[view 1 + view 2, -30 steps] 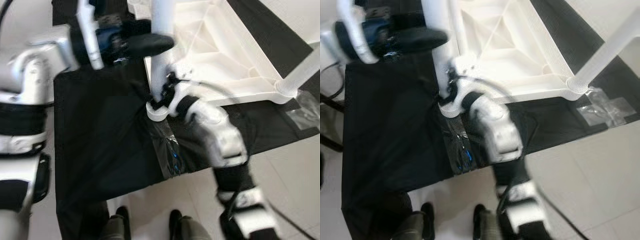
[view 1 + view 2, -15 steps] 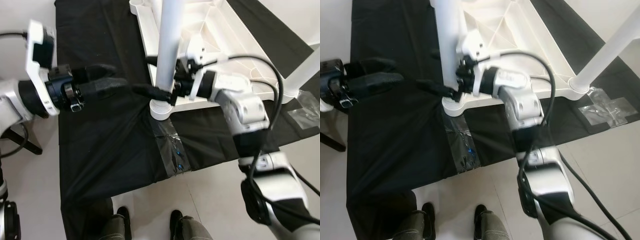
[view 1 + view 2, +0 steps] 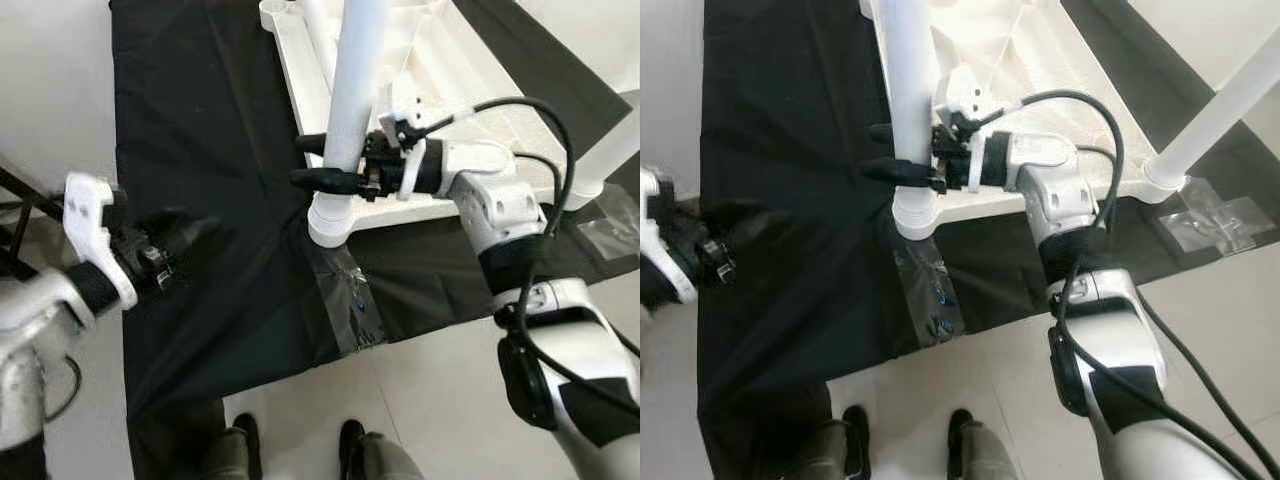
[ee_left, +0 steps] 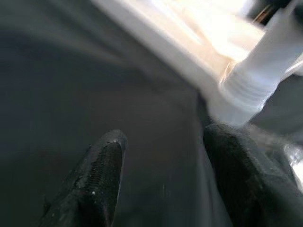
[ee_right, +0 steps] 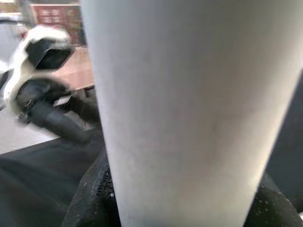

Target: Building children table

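Observation:
The white children's table (image 3: 440, 60) lies upside down on a black cloth (image 3: 200, 120). A white table leg (image 3: 350, 100) stands upright in the socket at its near left corner. My right gripper (image 3: 305, 162) is shut on this leg just above the socket, one black finger on each side; the leg (image 5: 189, 104) sits between the fingers (image 5: 92, 198) in the right wrist view. My left gripper (image 3: 195, 235) hovers over the cloth to the left of the leg, open and holding nothing, its fingers (image 4: 102, 165) well apart. A second leg (image 3: 1220, 110) stands at the table's right corner.
A strip of clear tape (image 3: 350, 300) crosses the cloth below the socket. A clear plastic bag (image 3: 610, 225) lies at the cloth's right edge. A person's shoes (image 3: 300, 440) stand on the tiled floor (image 3: 430, 400) in front. A dark rod (image 3: 20, 190) sits at far left.
My left gripper has drawn back from the leg, down and to the left. The right gripper has stayed on the leg, a little higher above the socket.

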`<state>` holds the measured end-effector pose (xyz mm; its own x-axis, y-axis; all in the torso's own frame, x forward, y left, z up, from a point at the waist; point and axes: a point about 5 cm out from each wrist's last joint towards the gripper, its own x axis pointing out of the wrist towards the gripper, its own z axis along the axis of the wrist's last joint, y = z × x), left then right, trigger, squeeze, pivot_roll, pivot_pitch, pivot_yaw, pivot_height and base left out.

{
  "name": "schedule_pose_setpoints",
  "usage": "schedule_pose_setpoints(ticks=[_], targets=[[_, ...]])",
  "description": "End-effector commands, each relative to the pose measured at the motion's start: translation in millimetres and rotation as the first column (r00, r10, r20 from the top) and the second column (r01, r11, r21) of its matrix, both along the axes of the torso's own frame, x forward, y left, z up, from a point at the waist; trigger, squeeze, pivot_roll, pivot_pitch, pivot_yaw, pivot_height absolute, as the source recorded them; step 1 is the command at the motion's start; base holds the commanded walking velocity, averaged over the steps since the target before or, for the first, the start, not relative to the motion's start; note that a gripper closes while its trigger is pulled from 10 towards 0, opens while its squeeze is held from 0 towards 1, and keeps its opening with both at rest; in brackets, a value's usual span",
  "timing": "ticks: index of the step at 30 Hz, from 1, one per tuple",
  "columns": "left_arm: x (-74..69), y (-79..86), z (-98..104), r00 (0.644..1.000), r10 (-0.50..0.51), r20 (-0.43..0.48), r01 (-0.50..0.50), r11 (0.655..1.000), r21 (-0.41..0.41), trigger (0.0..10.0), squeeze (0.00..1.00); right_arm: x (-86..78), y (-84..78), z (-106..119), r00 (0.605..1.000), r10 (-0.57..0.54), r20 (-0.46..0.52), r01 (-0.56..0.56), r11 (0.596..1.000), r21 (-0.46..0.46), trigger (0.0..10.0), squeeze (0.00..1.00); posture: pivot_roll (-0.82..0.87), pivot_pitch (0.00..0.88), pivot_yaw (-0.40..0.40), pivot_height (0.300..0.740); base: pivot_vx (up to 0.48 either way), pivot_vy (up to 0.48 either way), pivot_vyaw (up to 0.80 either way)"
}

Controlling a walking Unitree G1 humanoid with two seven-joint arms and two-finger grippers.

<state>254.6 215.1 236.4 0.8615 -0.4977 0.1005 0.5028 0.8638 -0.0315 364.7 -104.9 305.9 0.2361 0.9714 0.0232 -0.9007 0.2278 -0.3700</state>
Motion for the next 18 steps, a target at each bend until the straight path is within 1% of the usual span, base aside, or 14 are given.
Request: schedule_pose_setpoints(ticks=[1, 2, 3, 4, 5, 7, 8, 9, 10, 13, 14, 15, 17, 18], targets=[[-6.4, -5.7, -15, 0.998, 0.056, -0.001, -0.056, 0.998, 0.013, 10.0, 0.00, -1.5, -6.7, -42, 0.981, -0.128, -0.145, 0.127, 0.992, -0.012, 0.0, 0.00, 0.09, 0.331, -0.094, 0.740, 0.000, 0.000, 0.00], [-8.9, -9.6, -24, 0.997, 0.076, -0.015, -0.076, 0.997, -0.006, 10.0, 0.00, -7.1, -6.7, -58, 0.957, -0.221, -0.190, 0.227, 0.974, 0.008, 0.0, 0.00, 0.09, 0.331, -0.094, 0.740, 0.000, 0.000, 0.00], [-8.9, -9.6, -24, 0.997, 0.076, -0.015, -0.076, 0.997, -0.006, 10.0, 0.00, -7.1, -6.7, -58, 0.957, -0.221, -0.190, 0.227, 0.974, 0.008, 0.0, 0.00, 0.09, 0.331, -0.094, 0.740, 0.000, 0.000, 0.00], [-13.0, -15.2, -33, 0.995, 0.093, -0.019, -0.093, 0.996, 0.006, 10.0, 0.00, -12.0, -4.7, -87, 0.816, -0.529, -0.230, 0.546, 0.838, 0.009, 0.0, 0.00, 0.08, 0.333, -0.091, 0.740, 0.000, 0.000, 0.00], [-16.6, -21.2, -40, 0.993, 0.114, -0.025, -0.114, 0.993, 0.001, 10.0, 0.00, -37.0, -4.3, -121, 0.664, -0.683, -0.304, 0.708, 0.705, -0.039, 0.0, 0.00, 0.08, 0.343, -0.079, 0.740, 0.000, 0.000, 0.00], [-16.6, -21.2, -40, 0.993, 0.114, -0.025, -0.114, 0.993, 0.001, 10.0, 0.00, -37.0, -4.3, -121, 0.664, -0.683, -0.304, 0.708, 0.705, -0.039, 0.0, 0.00, 0.08, 0.343, -0.079, 0.740, 0.000, 0.000, 0.00], [-19.6, -27.3, -47, 0.991, 0.134, -0.030, -0.134, 0.991, -0.017, 10.0, 0.00, -58.0, -5.7, -139, 0.539, -0.782, -0.313, 0.807, 0.586, -0.076, 0.0, 0.00, 0.07, 0.345, -0.068, 0.740, 0.000, 0.000, 0.00], [-19.6, -27.3, -47, 0.991, 0.134, -0.030, -0.134, 0.991, -0.017, 10.0, 0.00, -58.0, -5.7, -139, 0.539, -0.782, -0.313, 0.807, 0.586, -0.076, 0.0, 0.00, 0.07, 0.345, -0.068, 0.740, 0.000, 0.000, 0.00], [-21.6, -33.8, -55, 0.988, 0.153, -0.031, -0.154, 0.988, -0.009, 10.0, 0.00, -66.9, -7.8, -145, 0.456, -0.829, -0.323, 0.859, 0.506, -0.084, 0.0, 0.00, 0.06, 0.316, -0.059, 0.740, 0.000, 0.000, 0.00], [-22.0, -38.9, -62, 0.984, 0.172, -0.040, -0.173, 0.985, -0.005, 10.0, 0.00, -66.8, -5.2, -144, 0.465, -0.826, -0.318, 0.857, 0.510, -0.072, 0.0, 0.00, 0.06, 0.315, -0.052, 0.740, 0.000, 0.000, 0.00], [-22.1, -43.3, -69, 0.980, 0.193, -0.045, -0.193, 0.981, -0.001, 10.0, 0.00, -62.5, -0.3, -141, 0.501, -0.813, -0.297, 0.837, 0.542, -0.070, 0.0, 0.00, 0.06, 0.309, -0.049, 0.740, 0.000, 0.000, 0.00], [-22.0, -46.7, -73, 0.978, 0.203, -0.040, -0.203, 0.979, 0.010, 10.0, 0.00, -59.2, 1.7, -140, 0.515, -0.806, -0.292, 0.829, 0.555, -0.072, 4.0, 0.00, 0.07, 0.306, -0.053, 0.740, 0.000, 0.000, 0.00], [-22.3, -48.8, -75, 0.977, 0.211, -0.032, -0.211, 0.977, 0.015, 10.0, 0.00, -59.3, 3.1, -139, 0.518, -0.805, -0.290, 0.825, 0.559, -0.078, 4.0, 0.00, 0.07, 0.306, -0.053, 0.740, 0.000, 0.000, 0.00], [-22.1, -49.1, -77, 0.975, 0.222, -0.023, -0.221, 0.975, 0.018, 10.0, 0.00, -58.1, 4.4, -140, 0.531, -0.801, -0.278, 0.812, 0.574, -0.102, 10.0, 0.00, 0.07, 0.299, -0.055, 0.740, 0.000, 0.000, 0.00]])
